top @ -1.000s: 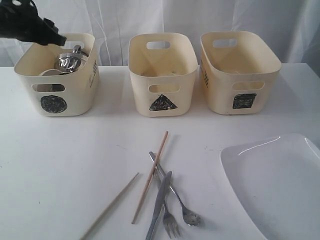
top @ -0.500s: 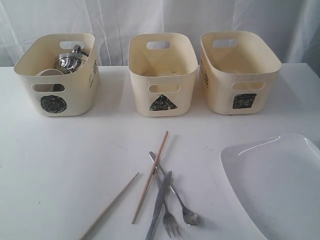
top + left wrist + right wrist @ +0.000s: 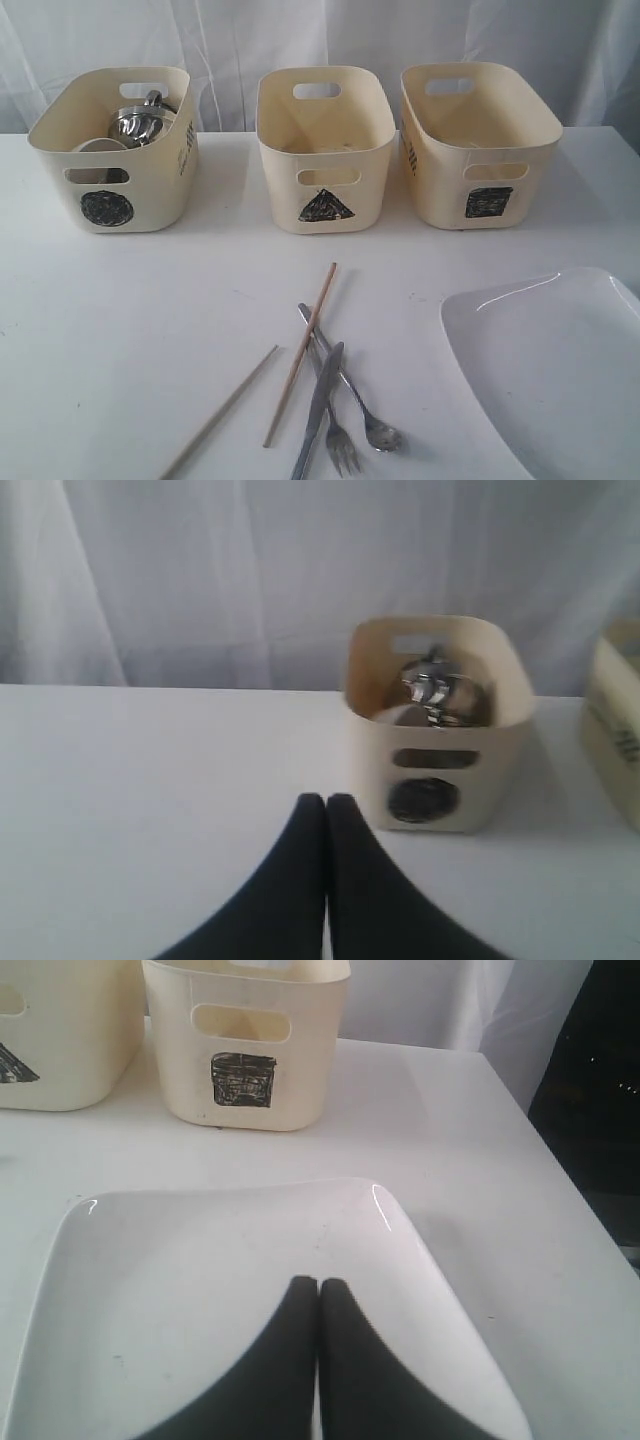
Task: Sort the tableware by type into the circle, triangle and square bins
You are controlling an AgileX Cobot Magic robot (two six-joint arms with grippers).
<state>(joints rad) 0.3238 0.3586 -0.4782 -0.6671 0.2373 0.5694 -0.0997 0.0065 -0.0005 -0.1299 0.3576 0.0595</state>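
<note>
The circle bin (image 3: pixel 112 150) at the back left holds a steel mug (image 3: pixel 140 122) and a white bowl (image 3: pixel 97 146). The triangle bin (image 3: pixel 325 148) and the square bin (image 3: pixel 478 143) stand beside it. Two wooden chopsticks (image 3: pixel 300 352) (image 3: pixel 220 411), a knife (image 3: pixel 317 410), a fork (image 3: pixel 328 400) and a spoon (image 3: pixel 362 410) lie at the front middle. The large white plate (image 3: pixel 560 360) lies at the front right. My left gripper (image 3: pixel 326 802) is shut and empty, above bare table short of the circle bin (image 3: pixel 435 725). My right gripper (image 3: pixel 318 1285) is shut and empty over the plate (image 3: pixel 200 1260). Neither gripper shows in the exterior view.
A white curtain (image 3: pixel 320 40) hangs behind the bins. The table's right edge (image 3: pixel 560 1190) runs close to the plate, with dark space beyond it.
The left arm, above the circle bin a second ago, has drawn back out of the exterior view. Nothing on the table has moved.
</note>
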